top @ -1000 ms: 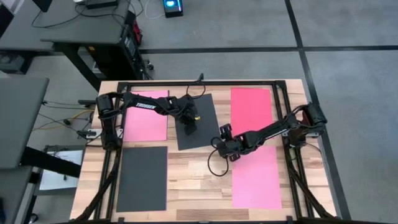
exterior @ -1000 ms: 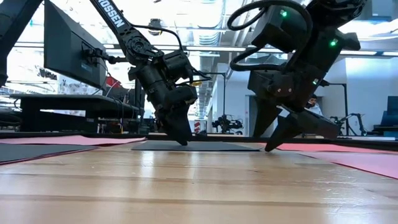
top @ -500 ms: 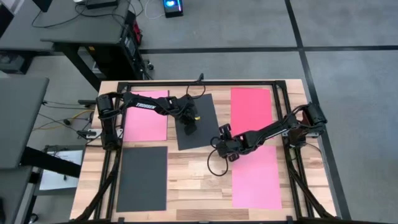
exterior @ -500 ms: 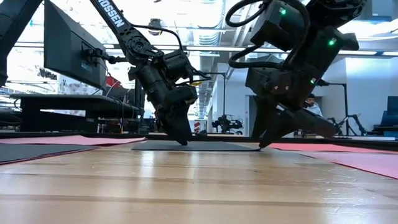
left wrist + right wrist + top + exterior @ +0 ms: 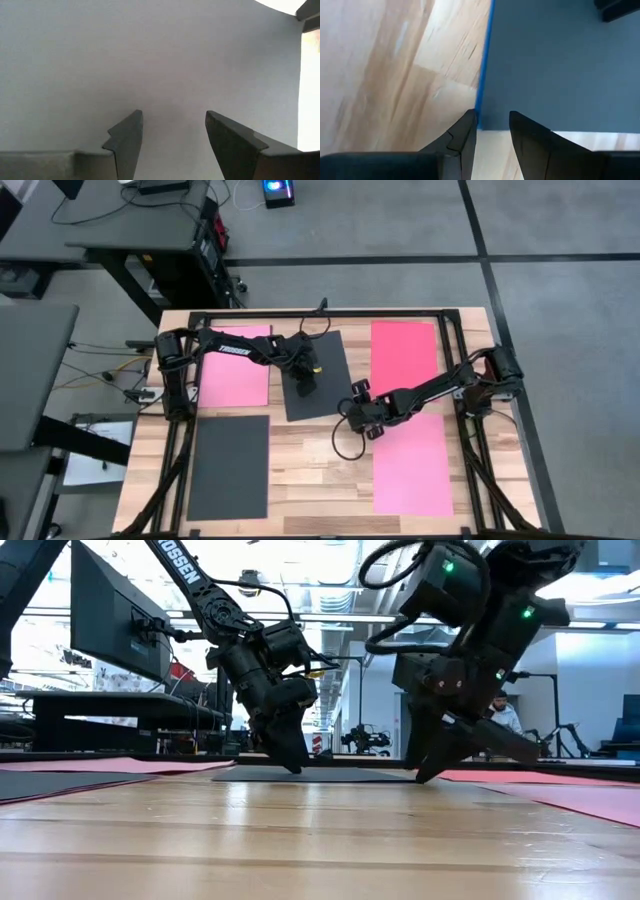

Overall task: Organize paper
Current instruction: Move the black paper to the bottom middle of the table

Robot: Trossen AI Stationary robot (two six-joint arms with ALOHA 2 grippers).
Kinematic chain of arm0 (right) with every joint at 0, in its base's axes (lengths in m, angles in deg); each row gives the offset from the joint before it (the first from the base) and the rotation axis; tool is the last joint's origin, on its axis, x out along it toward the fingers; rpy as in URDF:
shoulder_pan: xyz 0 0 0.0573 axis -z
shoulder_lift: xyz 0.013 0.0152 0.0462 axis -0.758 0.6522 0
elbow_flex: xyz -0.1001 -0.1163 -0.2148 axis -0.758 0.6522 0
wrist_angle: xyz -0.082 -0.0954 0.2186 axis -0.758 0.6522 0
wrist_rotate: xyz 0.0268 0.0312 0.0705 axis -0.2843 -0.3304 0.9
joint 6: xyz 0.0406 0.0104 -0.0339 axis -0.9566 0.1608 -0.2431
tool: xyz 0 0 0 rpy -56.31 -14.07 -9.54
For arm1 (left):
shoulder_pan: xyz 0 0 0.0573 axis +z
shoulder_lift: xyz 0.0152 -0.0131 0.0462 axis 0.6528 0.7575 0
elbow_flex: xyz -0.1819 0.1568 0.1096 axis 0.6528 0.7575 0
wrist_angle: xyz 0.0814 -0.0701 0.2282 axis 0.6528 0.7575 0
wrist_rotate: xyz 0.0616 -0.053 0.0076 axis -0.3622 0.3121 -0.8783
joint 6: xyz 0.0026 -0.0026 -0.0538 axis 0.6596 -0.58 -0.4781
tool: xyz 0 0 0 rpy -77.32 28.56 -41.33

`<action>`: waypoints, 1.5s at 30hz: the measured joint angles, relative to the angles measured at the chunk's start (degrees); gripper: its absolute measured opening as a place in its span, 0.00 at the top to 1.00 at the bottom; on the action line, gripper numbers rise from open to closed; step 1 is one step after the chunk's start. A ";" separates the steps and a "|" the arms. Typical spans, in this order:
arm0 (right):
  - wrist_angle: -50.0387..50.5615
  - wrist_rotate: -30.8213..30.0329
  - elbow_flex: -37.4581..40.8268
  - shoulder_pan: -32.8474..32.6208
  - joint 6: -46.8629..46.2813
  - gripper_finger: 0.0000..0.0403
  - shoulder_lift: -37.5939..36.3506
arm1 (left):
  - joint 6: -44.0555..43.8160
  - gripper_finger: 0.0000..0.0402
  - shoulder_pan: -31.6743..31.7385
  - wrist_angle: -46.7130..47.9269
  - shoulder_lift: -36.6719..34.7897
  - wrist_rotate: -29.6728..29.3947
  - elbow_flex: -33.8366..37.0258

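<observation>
Dark sheet (image 5: 316, 375) under left end effector (image 5: 306, 388), right end effector (image 5: 492, 125) at its corner

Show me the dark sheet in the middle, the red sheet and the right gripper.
middle dark sheet (image 5: 328, 365), high view, its bare right part.
red sheet (image 5: 404, 345), high view, its centre.
right gripper (image 5: 349, 411), high view, between its fingertips.

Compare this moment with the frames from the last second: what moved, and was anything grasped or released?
The right hand slid toward the near right corner of the centre dark sheet and narrowed its fingers; they straddle that corner, where a blue edge shows. Whether they pinch it is unclear. The left hand stayed down on the same sheet, open. The other sheets did not move.
</observation>
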 joint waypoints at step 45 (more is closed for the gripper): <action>2.48 -10.85 -5.47 -2.29 -4.02 1.00 1.93 | 1.38 0.50 0.00 0.71 -1.67 -0.02 0.00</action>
